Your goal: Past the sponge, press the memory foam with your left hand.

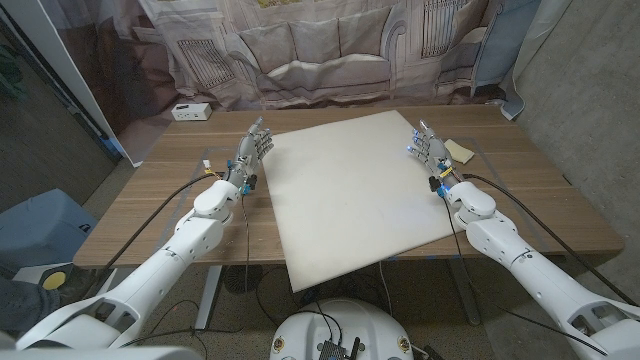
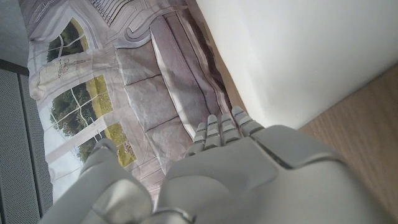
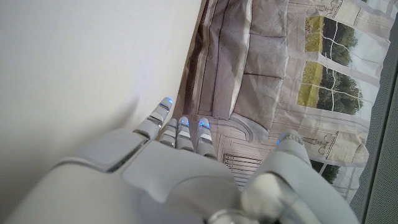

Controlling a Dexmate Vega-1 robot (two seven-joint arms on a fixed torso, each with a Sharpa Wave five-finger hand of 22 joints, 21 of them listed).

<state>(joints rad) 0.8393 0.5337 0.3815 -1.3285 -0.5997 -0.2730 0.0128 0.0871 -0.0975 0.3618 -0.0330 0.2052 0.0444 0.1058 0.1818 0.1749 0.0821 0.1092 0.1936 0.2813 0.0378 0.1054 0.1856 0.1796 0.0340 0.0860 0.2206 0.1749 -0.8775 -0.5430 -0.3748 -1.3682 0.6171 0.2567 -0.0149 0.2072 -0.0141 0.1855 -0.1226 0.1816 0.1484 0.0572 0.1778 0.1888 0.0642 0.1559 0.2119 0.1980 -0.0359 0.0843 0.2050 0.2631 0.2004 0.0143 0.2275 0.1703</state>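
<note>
Memory foam (image 1: pixel 355 190) lies in the middle of the worktop (image 1: pixel 150 215), not yet pressed. Left robot hand (image 1: pixel 252 150) waits beside its left edge, fingers apart, holding nothing. Next, I think, it must move right and push down.

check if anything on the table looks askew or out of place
The foam lies skewed to the table, and its near corner juts past the front edge. The sponge is in plain view just right of the right hand. Nothing looks spilled or damaged.
</note>
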